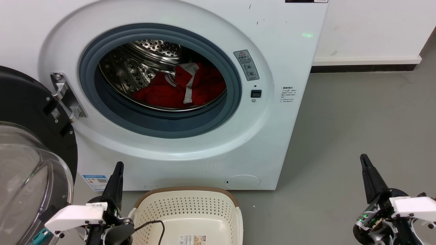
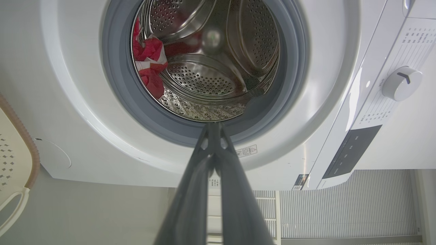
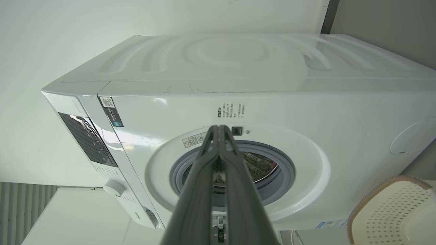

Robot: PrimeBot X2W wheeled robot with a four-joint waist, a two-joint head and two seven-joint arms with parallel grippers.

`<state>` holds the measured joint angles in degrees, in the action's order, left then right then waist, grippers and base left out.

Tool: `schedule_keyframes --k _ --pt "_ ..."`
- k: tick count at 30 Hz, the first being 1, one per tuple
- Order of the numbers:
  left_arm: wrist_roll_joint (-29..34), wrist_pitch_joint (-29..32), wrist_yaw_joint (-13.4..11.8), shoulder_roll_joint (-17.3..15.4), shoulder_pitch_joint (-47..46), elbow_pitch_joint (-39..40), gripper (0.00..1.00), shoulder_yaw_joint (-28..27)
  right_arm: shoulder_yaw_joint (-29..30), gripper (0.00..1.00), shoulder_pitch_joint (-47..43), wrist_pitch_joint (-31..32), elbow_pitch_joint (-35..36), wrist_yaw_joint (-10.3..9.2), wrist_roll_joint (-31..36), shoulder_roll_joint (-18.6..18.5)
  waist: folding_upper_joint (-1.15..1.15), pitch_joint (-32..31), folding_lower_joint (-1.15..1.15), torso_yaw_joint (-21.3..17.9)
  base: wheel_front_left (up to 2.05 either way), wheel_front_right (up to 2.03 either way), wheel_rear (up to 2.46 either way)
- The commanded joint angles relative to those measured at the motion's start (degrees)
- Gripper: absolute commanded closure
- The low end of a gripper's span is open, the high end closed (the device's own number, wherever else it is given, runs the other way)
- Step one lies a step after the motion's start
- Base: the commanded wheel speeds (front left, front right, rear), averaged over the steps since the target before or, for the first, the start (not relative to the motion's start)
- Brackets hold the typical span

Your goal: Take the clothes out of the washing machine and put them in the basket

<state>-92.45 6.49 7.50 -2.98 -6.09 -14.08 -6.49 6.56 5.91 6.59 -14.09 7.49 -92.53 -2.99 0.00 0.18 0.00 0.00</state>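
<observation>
Since the clothes [image 1: 160,95] look soft and limp, pinch a raised fold. Left claw [image 1: 119,165] and right claw [image 1: 364,158] sit clenched, empty.

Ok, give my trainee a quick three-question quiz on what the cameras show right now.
1. True or false: the washing machine has its glass door swung open.
2. Fill in: the left gripper and right gripper both have their fingers ____ (open/shut).
3. Where are the red clothes? A) in the steel drum B) in the laundry basket C) in the left gripper
Key: 1 true; 2 shut; 3 A.
</observation>
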Motion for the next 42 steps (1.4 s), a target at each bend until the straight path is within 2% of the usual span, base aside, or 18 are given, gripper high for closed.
schedule_keyframes --k 1,18,19,26,33,42 --pt "0.12 0.24 0.16 0.14 -0.38 -0.02 1.0 -0.16 -0.01 1.0 0.73 0.05 -0.09 0.0 0.28 0.16 0.0 0.0 0.0 0.0 0.0 0.0 0.0" --pt "0.11 0.23 0.16 0.14 -0.38 -0.02 1.0 -0.16 -0.02 1.0 0.73 0.04 -0.09 0.0 0.27 0.16 0.0 0.0 0.0 0.0 0.0 0.0 0.0" --pt "0.01 -0.06 -0.01 0.01 0.08 -0.16 0.0 0.07 -0.02 0.0 -0.1 -0.03 -0.14 0.01 -0.01 0.0 0.0 0.0 0.0 0.0 0.0 0.0 0.0" --pt "1.41 -1.27 -0.02 0.17 1.78 -0.74 0.0 0.39 -0.07 0.0 -1.89 -1.19 -1.25 0.0 0.89 0.1 0.0 0.03 0.0 0.01 0.0 0.0 0.0" --pt "6.49 -2.99 -0.64 0.16 1.89 1.31 0.0 -0.38 0.3 0.0 -2.47 -2.91 0.66 0.0 6.98 0.09 0.0 0.1 0.0 -0.01 0.0 0.0 0.0" --pt "19.45 -5.59 -3.44 0.15 2.4 5.71 0.0 0.94 -0.43 0.0 -3.65 -5.54 5.59 0.0 21.16 0.08 0.0 0.29 0.0 -0.04 0.0 0.0 0.0"
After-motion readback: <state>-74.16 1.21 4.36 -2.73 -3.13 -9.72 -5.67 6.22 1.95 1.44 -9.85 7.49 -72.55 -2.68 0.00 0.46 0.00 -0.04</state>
